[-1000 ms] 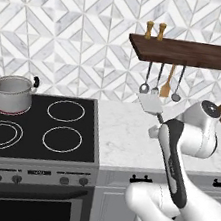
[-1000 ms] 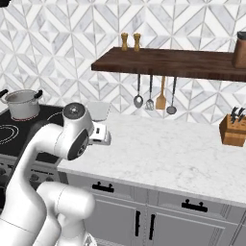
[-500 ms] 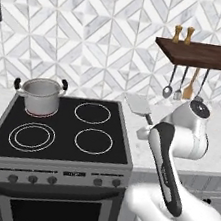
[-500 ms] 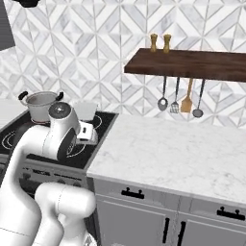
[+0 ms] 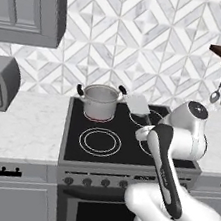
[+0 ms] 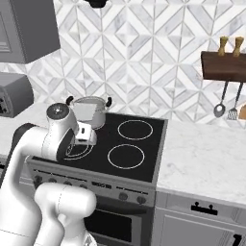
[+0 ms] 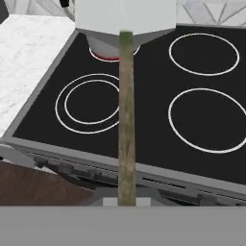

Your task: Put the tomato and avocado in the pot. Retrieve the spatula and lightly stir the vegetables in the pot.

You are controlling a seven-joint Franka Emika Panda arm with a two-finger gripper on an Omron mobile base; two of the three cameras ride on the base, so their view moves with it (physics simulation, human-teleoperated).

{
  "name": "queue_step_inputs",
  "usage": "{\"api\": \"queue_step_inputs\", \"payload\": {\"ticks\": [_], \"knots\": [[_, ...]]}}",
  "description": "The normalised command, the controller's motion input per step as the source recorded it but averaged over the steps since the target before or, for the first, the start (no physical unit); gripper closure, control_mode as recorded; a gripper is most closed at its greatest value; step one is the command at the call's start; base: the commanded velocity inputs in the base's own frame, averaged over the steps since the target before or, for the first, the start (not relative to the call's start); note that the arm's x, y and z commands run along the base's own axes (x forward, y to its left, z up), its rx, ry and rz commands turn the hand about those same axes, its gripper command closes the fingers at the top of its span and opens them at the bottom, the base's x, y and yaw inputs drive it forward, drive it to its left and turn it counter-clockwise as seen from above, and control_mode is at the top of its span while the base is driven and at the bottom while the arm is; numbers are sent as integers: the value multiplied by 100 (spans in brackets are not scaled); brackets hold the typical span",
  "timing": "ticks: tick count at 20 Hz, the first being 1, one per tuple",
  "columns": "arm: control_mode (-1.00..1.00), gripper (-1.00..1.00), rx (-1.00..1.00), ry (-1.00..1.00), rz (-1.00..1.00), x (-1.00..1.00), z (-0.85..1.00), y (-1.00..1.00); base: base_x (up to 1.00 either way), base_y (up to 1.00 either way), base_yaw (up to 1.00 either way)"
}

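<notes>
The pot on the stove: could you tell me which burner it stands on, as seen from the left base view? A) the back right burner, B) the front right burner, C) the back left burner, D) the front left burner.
C: the pot stands on the back left ring of the stove, which glows red beneath it, while the front left ring lies bare.
</notes>
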Motion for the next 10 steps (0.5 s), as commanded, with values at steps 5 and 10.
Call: {"api": "queue_step_inputs", "payload": {"ticks": [5,10], "knots": [[100,100,0,0,0,0,0,0,16,62,0],[100,100,0,0,0,0,0,0,13,-1,0]]}}
